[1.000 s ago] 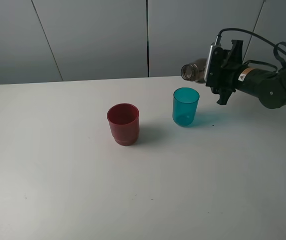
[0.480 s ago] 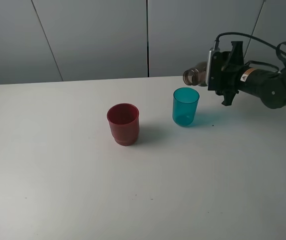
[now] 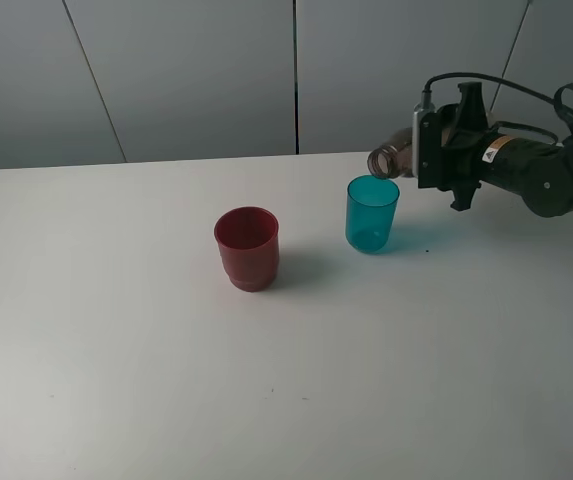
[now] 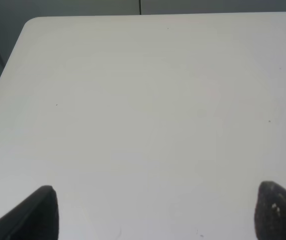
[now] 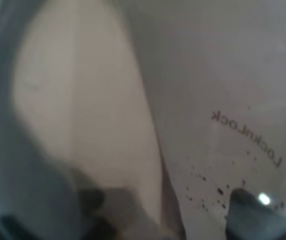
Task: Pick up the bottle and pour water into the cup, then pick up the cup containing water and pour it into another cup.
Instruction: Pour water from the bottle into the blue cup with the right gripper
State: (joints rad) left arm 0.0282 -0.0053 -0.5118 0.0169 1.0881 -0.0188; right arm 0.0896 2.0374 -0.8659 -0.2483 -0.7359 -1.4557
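— Bottle (image 3: 390, 159) first: where is it?
— Upper right of the high view, lifted off the table (image 3: 116, 350) and tipped almost level. Its open mouth points toward the left of the frame, just above and to the right of the teal cup (image 3: 372, 212).
— What holds it?
— The right gripper (image 3: 431, 152), pinched onto the bottle's body. Its wrist camera shows only smoky plastic close up.
— And the cups?
— The teal cup stands upright right of centre. The red cup (image 3: 247, 248) stands upright to its left, a little lower in the frame, apart from it.
— Any water running?
— I cannot tell.
— The left gripper (image 4: 157, 215)?
— Spread wide above bare white table, holding nothing.
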